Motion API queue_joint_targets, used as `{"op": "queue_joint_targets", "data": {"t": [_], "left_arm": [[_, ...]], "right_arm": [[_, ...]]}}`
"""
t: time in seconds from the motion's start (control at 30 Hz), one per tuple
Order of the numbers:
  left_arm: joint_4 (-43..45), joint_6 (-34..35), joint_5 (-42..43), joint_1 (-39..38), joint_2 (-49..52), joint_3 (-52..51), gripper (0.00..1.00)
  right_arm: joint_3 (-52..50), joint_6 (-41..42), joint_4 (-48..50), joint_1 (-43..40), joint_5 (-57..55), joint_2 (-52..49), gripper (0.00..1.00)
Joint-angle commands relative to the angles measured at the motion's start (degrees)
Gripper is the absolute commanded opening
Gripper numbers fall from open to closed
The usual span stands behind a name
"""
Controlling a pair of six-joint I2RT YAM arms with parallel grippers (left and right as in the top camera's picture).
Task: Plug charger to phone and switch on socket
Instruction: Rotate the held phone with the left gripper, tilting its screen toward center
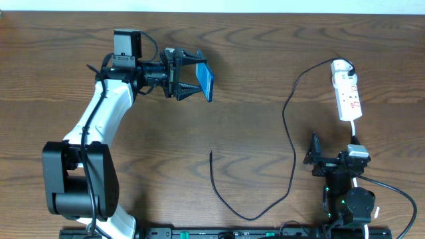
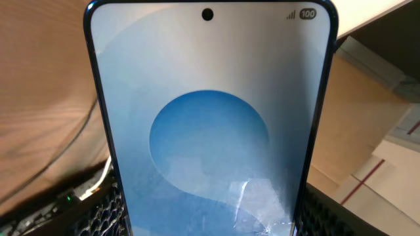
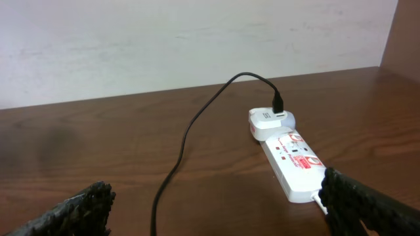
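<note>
The left gripper is on the far side of the table, just left of centre. Its jaws are spread wide and pinch the phone across its body. The phone stands on edge in the overhead view. In the left wrist view its blue screen faces the camera and fills the frame.

The right gripper is at the near right. Its jaws are fully spread and hold nothing.

The power strip lies flat at the far right, beyond the right gripper. A white adapter sits at its far end. The charger cable runs from the adapter toward the near edge, loops left, and ends with its free tip on the table centre. The tip is well apart from the phone.
</note>
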State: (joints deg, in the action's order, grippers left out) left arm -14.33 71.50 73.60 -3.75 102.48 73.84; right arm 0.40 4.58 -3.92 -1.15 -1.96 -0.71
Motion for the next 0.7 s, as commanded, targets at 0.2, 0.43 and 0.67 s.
{"op": "queue_joint_targets", "data": {"t": [0.2, 0.43, 0.67], "left_arm": [[0.3, -2.7, -5.4, 0.3, -1.6, 0.3, 0.07], [0.3, -2.7, -13.2, 0.3, -1.6, -0.2, 0.07], [-3.4, -3.3, -22.8, 0.2, -1.6, -0.6, 0.07]], "right_arm": [[-0.1, 0.7, -0.2, 0.8, -0.5, 0.2, 0.99], [-0.1, 0.7, -0.2, 0.8, -0.5, 0.2, 0.99], [-0.1, 0.7, -0.2, 0.8, -0.5, 0.2, 0.99]]}}
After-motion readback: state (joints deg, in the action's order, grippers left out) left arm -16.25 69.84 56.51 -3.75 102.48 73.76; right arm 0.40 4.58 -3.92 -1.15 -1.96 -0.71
